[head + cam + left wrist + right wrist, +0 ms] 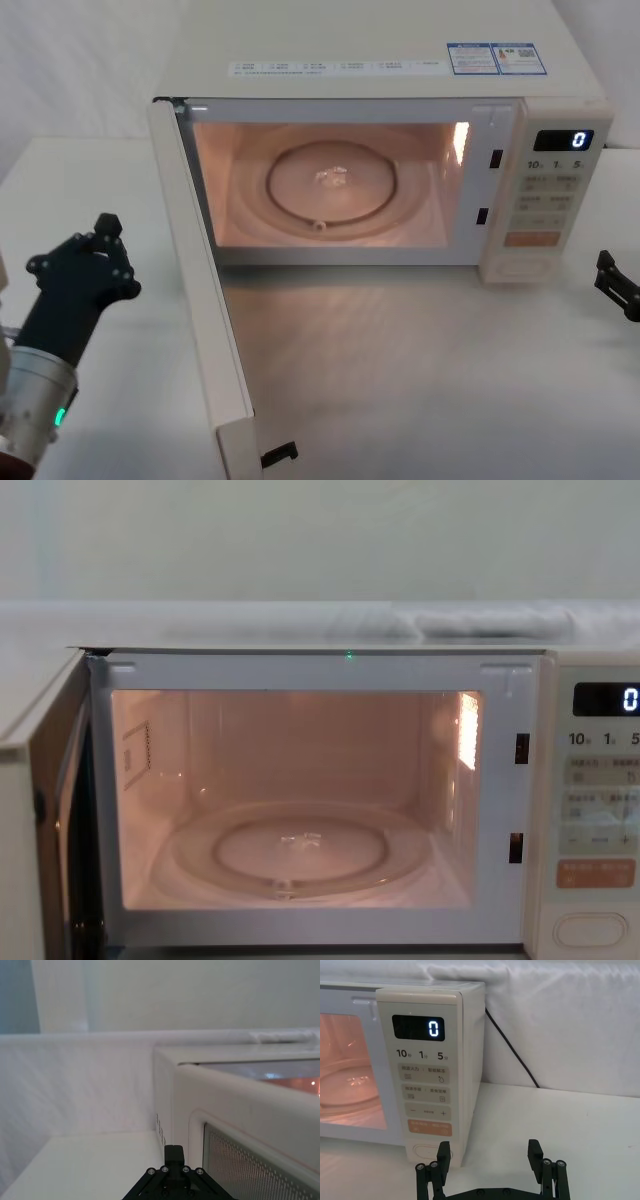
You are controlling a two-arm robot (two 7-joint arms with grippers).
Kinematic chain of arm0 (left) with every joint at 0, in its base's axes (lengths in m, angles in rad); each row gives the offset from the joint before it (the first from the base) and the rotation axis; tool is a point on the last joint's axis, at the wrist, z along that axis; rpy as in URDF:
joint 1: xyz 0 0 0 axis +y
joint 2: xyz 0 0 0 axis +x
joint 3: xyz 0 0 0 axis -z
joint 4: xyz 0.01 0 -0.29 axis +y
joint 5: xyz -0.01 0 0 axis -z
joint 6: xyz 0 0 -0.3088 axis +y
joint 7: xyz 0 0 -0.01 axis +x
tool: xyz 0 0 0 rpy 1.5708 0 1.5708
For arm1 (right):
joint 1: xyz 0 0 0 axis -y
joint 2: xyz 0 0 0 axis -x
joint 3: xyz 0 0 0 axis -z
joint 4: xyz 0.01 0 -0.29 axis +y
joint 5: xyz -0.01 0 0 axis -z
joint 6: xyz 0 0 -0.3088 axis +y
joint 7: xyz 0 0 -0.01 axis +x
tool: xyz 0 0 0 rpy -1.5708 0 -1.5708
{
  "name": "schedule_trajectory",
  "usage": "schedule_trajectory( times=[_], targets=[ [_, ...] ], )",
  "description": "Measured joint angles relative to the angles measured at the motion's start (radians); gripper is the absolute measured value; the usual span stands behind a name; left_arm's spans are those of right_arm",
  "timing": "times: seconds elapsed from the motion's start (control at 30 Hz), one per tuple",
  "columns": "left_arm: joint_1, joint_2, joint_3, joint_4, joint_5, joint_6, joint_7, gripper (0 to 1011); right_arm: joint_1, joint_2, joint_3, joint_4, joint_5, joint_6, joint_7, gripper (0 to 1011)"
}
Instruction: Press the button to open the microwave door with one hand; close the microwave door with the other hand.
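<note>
Left gripper (100, 245): fingers together, empty, beside the outer face of the door (205, 300), apart from it. Right gripper (490, 1155): fingers spread, empty, low by the button (427, 1152). Door: swung fully open, cavity lit. Step: closing. Next, likely: left gripper pushes the door's outer face shut.

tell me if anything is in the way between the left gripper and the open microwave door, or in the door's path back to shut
Nothing visible blocks either. The left gripper sits on the outer side of the microwave door, with bare table between them. The door stands wide open, and the table it would swing across to the lit cavity is bare.
</note>
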Motion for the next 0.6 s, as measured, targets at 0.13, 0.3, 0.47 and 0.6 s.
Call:
schedule_trajectory(
  times=[0.13, 0.3, 0.47, 0.6],
  targets=[
    [0.0, 0.034, -0.027, -0.028, -0.016, 0.032, -0.051, 0, 0.0, 0.0, 0.0, 0.0, 0.0, 0.0, 0.0, 1002],
    [-0.003, 0.099, -0.059, -0.044, -0.054, 0.051, -0.142, 0, 0.0, 0.0, 0.0, 0.0, 0.0, 0.0, 0.0, 1002],
    [-0.01, 0.155, -0.066, -0.021, -0.125, 0.009, -0.251, 0, 0.0, 0.0, 0.0, 0.0, 0.0, 0.0, 0.0, 1002],
    [-0.016, 0.182, -0.046, 0.002, -0.17, -0.029, -0.318, 0, 0.0, 0.0, 0.0, 0.0, 0.0, 0.0, 0.0, 1002]
  ],
)
